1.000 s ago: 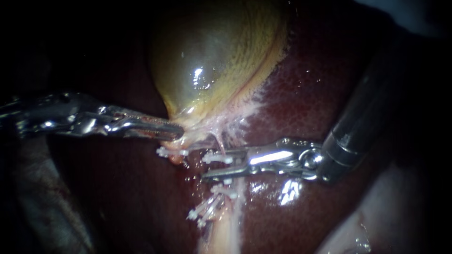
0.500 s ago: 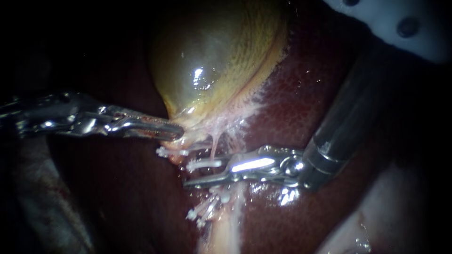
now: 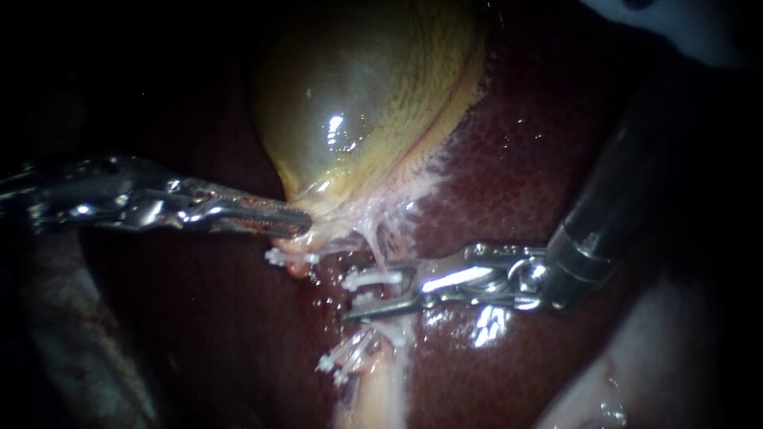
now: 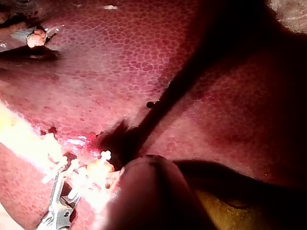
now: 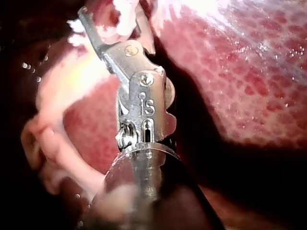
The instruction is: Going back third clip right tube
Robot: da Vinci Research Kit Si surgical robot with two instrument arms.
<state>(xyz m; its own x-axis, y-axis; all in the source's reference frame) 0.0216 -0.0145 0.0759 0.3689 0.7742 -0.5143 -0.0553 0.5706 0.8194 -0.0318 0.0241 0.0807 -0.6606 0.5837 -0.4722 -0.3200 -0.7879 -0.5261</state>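
Observation:
The yellow-green gallbladder lies on the dark red liver. My left instrument comes in from the left, its jaws shut on the pale tissue at the gallbladder's narrow lower end. My right instrument comes in from the upper right with a gap between its jaws, and a white clip lies along the upper jaw. A pale tube runs down from there, carrying several white clips. Another clip sits under the left jaws. In the right wrist view the jaws reach the white clips.
A pale grey-white part of the right arm shows at the upper right corner. Pale tissue lies at the lower right. In the left wrist view my own shaft hides its jaws, and the other instrument lies beside the clips.
My right instrument pushed left towards the clipped tube, then drew back right to about where it began, the white clip moving with it. The left instrument and gallbladder stayed still.

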